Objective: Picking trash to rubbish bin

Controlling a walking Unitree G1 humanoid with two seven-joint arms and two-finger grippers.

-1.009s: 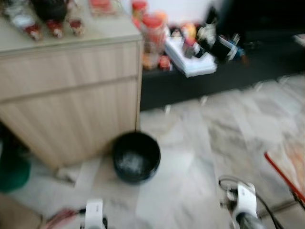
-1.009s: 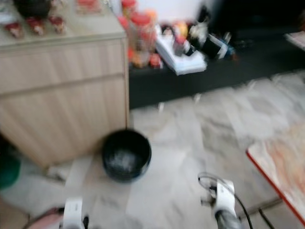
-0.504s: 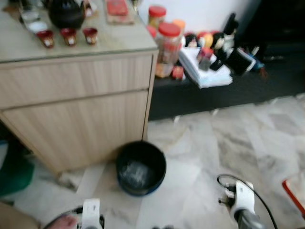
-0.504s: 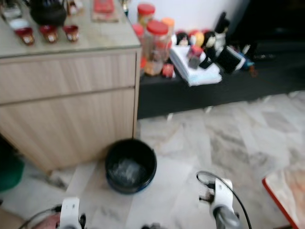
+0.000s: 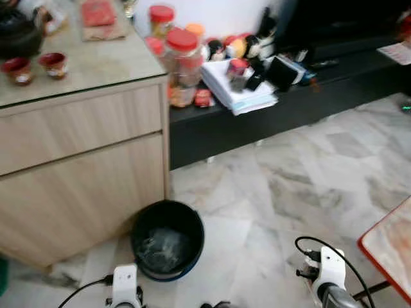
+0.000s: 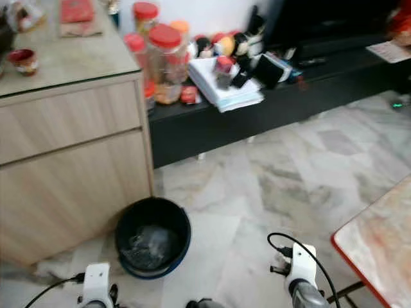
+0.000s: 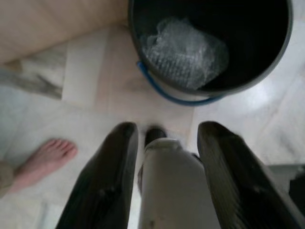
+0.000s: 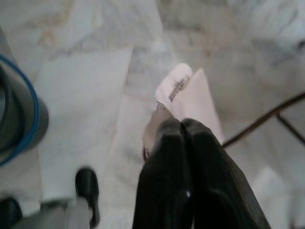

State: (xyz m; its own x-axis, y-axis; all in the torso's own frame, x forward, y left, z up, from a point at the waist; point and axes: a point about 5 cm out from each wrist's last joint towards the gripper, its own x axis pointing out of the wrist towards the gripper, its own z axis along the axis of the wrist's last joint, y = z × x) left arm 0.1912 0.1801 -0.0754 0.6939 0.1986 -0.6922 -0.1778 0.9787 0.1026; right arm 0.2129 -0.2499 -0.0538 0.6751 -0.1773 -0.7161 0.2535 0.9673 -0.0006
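Black left gripper (image 7: 164,143) fingers spread near the bin (image 7: 267,71); right gripper (image 8: 183,125) fingers clamp pale trash (image 8: 174,86).

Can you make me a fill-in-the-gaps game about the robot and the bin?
1. The black rubbish bin stands on the floor beside the wooden ____.
2. Inside the bin lies a crumpled piece of clear bubble ____.
3. The right pincer is shut on a pale pink ____.
4. The jars next to the cabinet have ____ lids.

Missing words: cabinet; wrap; wrapper; red
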